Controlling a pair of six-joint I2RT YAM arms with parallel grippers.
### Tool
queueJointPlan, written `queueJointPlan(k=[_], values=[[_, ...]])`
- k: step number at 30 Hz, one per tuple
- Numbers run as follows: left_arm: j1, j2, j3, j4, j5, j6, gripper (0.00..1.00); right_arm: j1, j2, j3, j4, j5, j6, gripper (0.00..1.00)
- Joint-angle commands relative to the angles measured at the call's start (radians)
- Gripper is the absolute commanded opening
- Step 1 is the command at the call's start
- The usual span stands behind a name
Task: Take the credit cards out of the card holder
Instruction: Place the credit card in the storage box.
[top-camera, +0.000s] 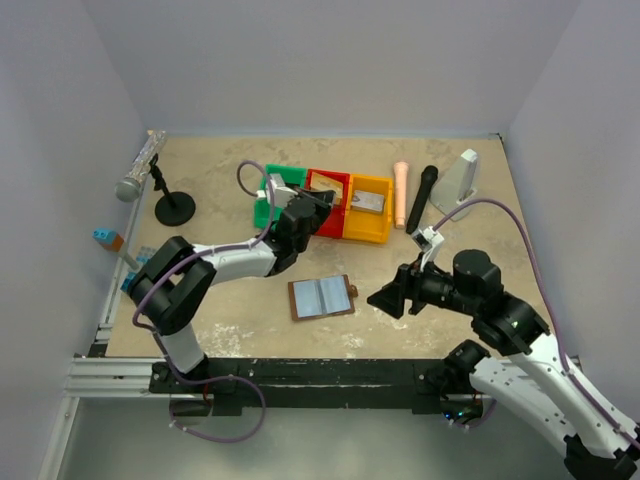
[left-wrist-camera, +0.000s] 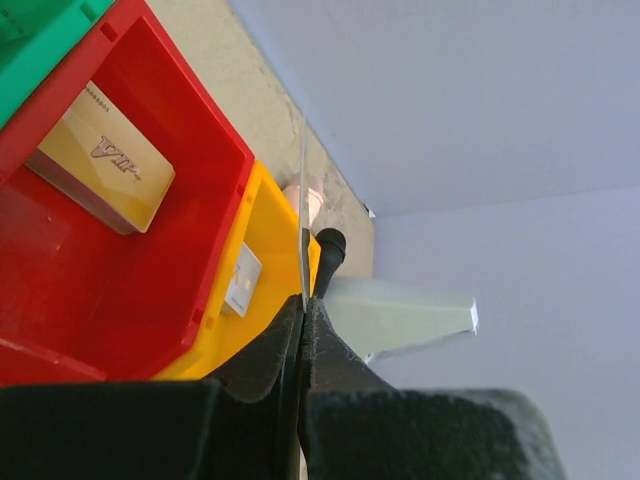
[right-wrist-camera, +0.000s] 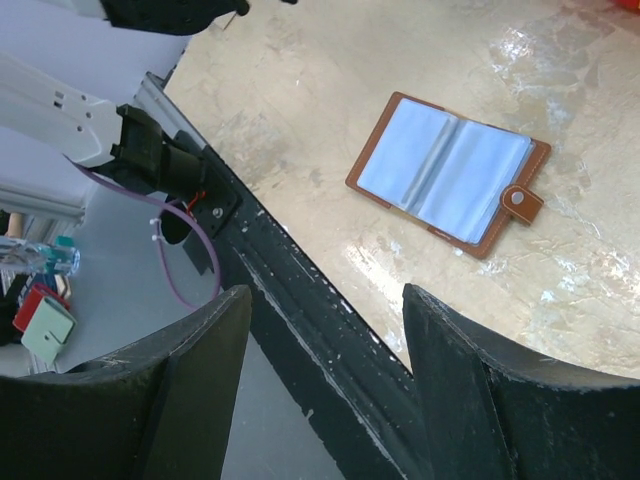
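Count: one loose credit card, two stacks of cards, one card holder, three bins.
- Stack 1: gold VIP cards (left-wrist-camera: 105, 160), in the red bin (left-wrist-camera: 60, 290).
- Stack 2: silvery cards (left-wrist-camera: 243, 280), in the yellow bin (top-camera: 365, 232).
- Loose card (left-wrist-camera: 303, 200): seen edge-on, pinched between the left jaws, up over the bin row.

The left arm (top-camera: 235, 262) covers part of the green bin (top-camera: 285, 176), so I can't tell its contents.

Card holder (top-camera: 321, 297) lies open flat on the table (top-camera: 220, 310) near the front edge, between the arms, snap tab to its right.

Right jaws are spread wide, gripping nothing, hovering just right of the holder.

Clutter at the back and left, all well apart from the holder: microphone on a stand (top-camera: 135, 180), peach cylinder (top-camera: 401, 195), black stick (top-camera: 425, 195), white wedge (top-camera: 462, 180), blue-orange block (top-camera: 105, 238).
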Motion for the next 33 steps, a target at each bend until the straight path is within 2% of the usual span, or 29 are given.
queueJointPlan(k=[1, 11, 33], values=[[0.014, 0.070, 0.101, -0.044, -0.047, -0.043, 0.00, -0.003, -0.031, 0.017, -0.023, 0.022, -0.019, 0.66], [0.041, 0.186, 0.142, -0.054, -0.027, -0.070, 0.00, -0.004, -0.028, -0.015, -0.009, -0.004, -0.018, 0.66], [0.077, 0.337, 0.244, -0.045, 0.039, -0.024, 0.00, -0.003, -0.010, -0.049, 0.030, -0.008, 0.017, 0.66]])
